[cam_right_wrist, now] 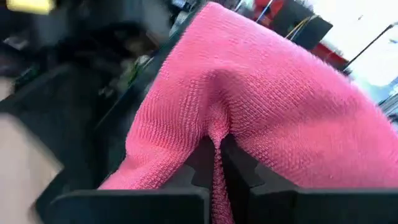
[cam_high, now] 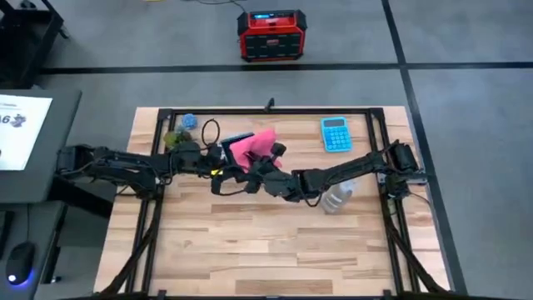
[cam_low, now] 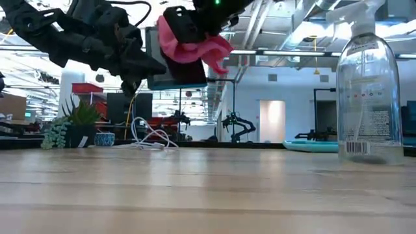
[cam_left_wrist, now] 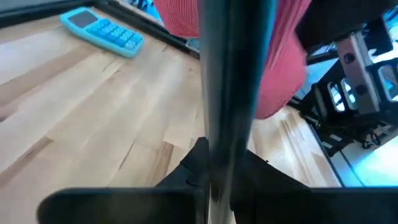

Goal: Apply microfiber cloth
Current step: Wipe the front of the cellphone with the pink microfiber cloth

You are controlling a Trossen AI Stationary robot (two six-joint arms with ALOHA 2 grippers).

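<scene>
A dark phone (cam_left_wrist: 233,87) stands edge-on before the pink cloth (cam_left_wrist: 280,68), blue calculator (cam_left_wrist: 102,31) well apart.

Grey carpet floor (cam_high: 466,42) crossed by dark lines surrounds the wooden table (cam_high: 266,250), with a bright white-walled room (cam_low: 305,84) beyond.

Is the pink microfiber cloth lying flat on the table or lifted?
Lifted. The microfiber cloth hangs bunched well above the tabletop, pinched in the right gripper against the phone held by the left gripper.
</scene>
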